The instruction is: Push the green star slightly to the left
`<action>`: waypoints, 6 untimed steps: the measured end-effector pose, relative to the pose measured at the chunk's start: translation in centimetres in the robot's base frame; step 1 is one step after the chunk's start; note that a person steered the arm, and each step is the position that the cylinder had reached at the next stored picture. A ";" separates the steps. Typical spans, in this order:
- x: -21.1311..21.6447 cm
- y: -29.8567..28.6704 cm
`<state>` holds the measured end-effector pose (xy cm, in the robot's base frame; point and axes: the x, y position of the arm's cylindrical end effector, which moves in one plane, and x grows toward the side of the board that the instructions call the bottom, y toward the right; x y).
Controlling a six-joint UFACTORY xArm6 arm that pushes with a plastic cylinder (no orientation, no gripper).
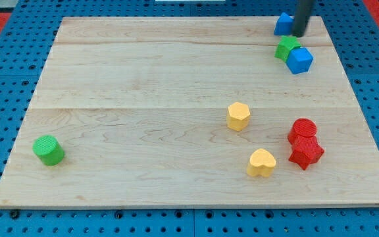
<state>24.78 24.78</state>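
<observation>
My tip [298, 34], holding nothing, stands near the table's top right corner just above the green star [285, 48], so I should approach from its right, avoiding the touching blue cube [300, 60].

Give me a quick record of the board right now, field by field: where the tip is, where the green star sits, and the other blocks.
tip: my tip at the view's top right, just above the green star, beside the blue block
green star: top right, touching the blue cube on its right
green cylinder: alone at lower left
yellow blocks: hexagon near centre right; heart below it
red blocks: two touching, at lower right
surface: wooden board
</observation>
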 end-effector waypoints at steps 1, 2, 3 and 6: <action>2.1 0.9; 2.4 -4.3; 4.3 -9.2; 7.2 -12.3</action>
